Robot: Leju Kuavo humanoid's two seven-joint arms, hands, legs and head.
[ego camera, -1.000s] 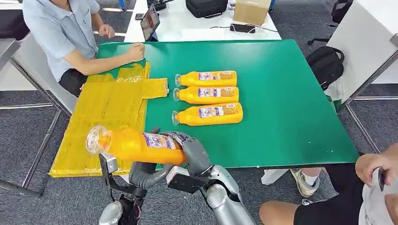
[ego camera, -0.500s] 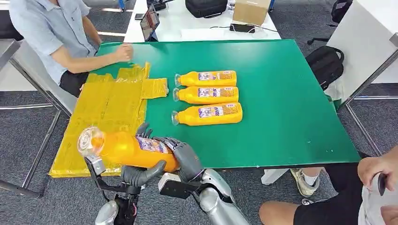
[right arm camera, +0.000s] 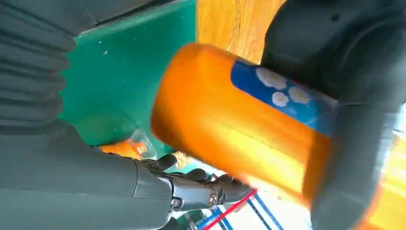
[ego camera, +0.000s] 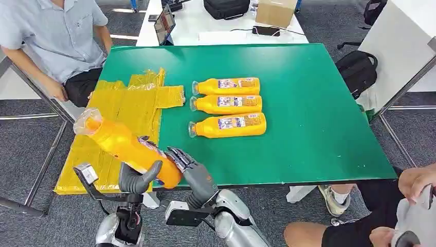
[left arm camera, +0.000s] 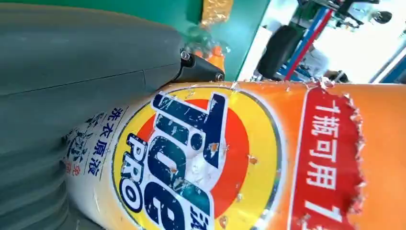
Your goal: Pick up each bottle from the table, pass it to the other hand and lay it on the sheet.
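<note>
The left hand (ego camera: 134,177) wraps its grey fingers around the lower body of an orange plastic detergent bottle with a clear cap (ego camera: 126,147), holding it tilted in the air over the near edge of the crinkled yellow plastic sheet (ego camera: 121,116), cap end up and away. The right hand (ego camera: 193,172) sits just beside the bottle's base with its dark fingers spread, apparently clear of it. The left wrist view shows the bottle's round blue, yellow and red label (left arm camera: 191,158) with a torn red strip, detail the head view cannot resolve. The right wrist view shows the bottle's plain orange base (right arm camera: 225,120). Three more orange bottles (ego camera: 227,104) lie side by side on the green table (ego camera: 319,118).
</note>
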